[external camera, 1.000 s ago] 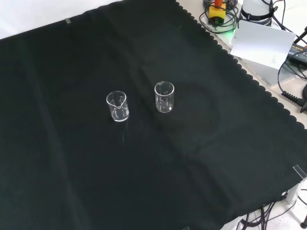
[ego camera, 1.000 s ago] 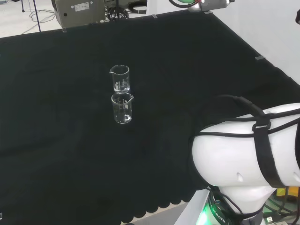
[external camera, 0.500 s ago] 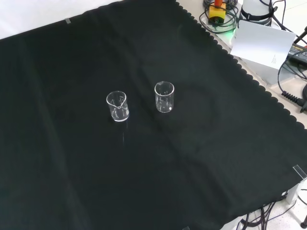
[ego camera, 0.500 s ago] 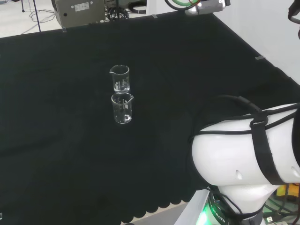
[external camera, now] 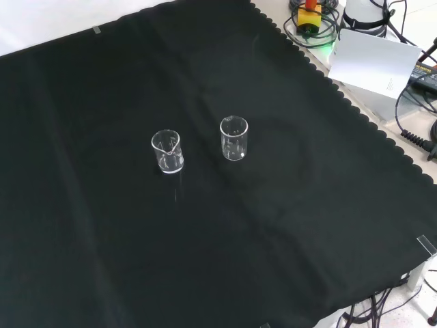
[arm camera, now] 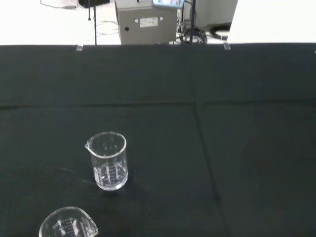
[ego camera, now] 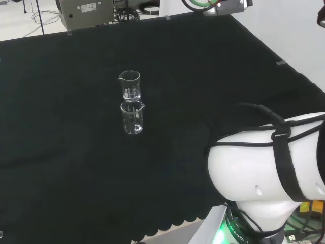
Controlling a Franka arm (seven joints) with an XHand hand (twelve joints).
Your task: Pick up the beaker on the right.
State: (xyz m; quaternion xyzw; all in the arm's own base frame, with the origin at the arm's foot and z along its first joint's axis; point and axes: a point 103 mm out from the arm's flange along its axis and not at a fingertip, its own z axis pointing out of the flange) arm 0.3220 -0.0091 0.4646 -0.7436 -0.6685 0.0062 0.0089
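A black cloth [external camera: 287,225] covers the surface, with two clear glass beakers standing upright and apart near its middle. In the front view one beaker [external camera: 234,139] stands to the right and the other beaker [external camera: 167,152] to the left; in the head view they line up, one [ego camera: 133,117] nearer and one [ego camera: 130,85] just behind it. The arm's white link [ego camera: 269,162] bulks at the head view's lower right, well apart from both. Whether the hand is spread or curled cannot be told.
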